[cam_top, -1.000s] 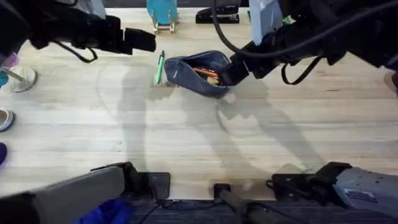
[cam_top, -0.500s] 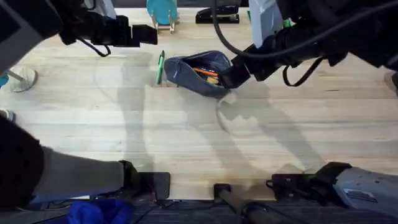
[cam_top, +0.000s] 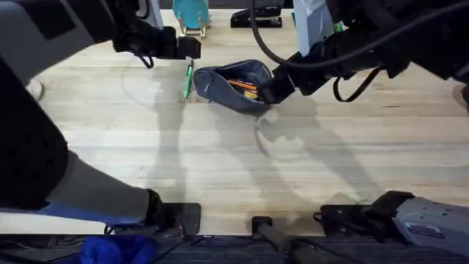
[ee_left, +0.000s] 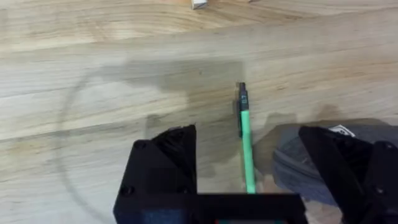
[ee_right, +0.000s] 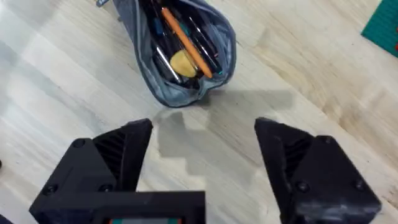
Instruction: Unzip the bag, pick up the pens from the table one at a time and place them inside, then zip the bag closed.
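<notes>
On the pale plank table I saw the blue-grey fabric pouch lying unzipped, an orange pen inside it. The slim green pen lay just beside it. My left gripper hovered over that pen, fingers apart. My right gripper was open, empty, near the pouch.

No legible text, brand, number or sign is being shown anywhere. A small white tag is being displayed on the soft blue-grey fabric pouch, but whatever is printed on it is too small to be read.
</notes>
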